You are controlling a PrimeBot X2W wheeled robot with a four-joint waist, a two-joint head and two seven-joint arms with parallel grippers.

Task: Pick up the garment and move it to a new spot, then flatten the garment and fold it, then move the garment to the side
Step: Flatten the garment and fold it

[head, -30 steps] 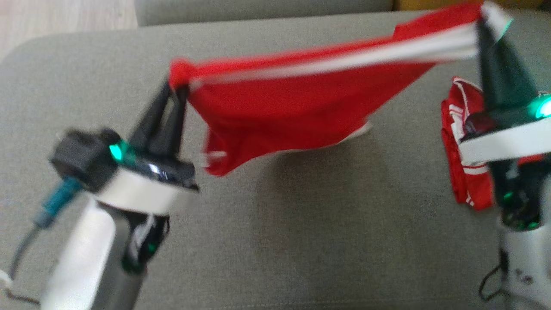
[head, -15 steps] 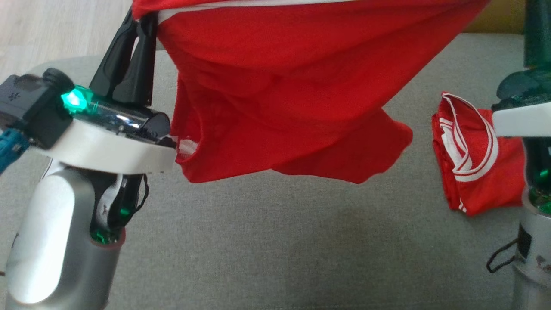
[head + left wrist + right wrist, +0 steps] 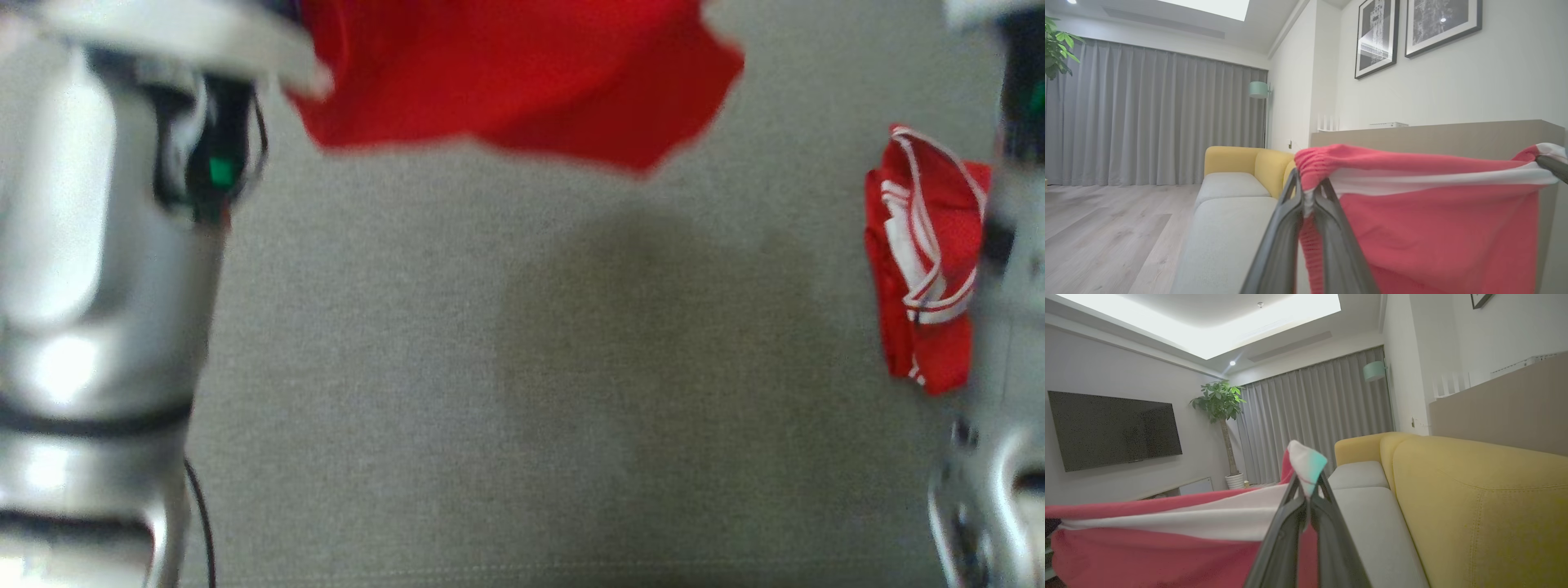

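- Hanging above the sofa point(image 3: 490, 367) seat, the red garment point(image 3: 506, 73) is stretched between both tools, clear of the cushion; its shadow point(image 3: 653, 327) falls on the sofa below.
- Left tool point(image 3: 1308, 184): fingers pinched together on one gathered end of the garment's white band point(image 3: 1433, 179).
- Right tool point(image 3: 1307, 482): fingers clamped tight on the band's other end.
- Folded garment point(image 3: 922, 253), red with white trim: lying on the sofa seat towards its right side, well apart from the shadow.
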